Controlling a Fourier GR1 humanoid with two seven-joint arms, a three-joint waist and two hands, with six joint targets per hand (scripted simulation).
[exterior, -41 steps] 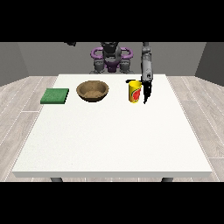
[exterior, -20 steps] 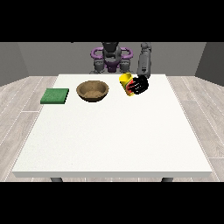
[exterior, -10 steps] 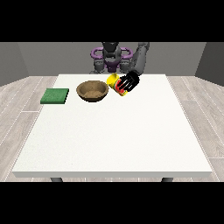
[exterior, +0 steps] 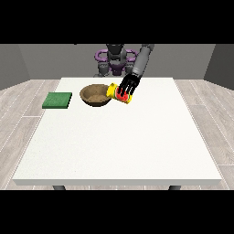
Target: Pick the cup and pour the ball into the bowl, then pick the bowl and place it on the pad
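Gripping the yellow cup [exterior: 119, 93] with dark fingers curled over its side: the hand at the view's right [exterior: 129, 85], reaching down from a grey arm [exterior: 141, 62] over the far part of the white table [exterior: 119, 146]. Held above the table, tipped over sideways with the mouth turned toward the brown bowl [exterior: 96, 95], the cup's open end at the bowl's near rim on the view's right. Red marking on the cup's side, showing between the fingers. No telling whether a ball sits in the cup; none shows in the bowl. Standing upright on the table, the bowl, just beside the cup. Lying flat further to the view's left, well apart from the bowl, a green pad [exterior: 57, 100], near the table's edge. Out of sight, the other hand.
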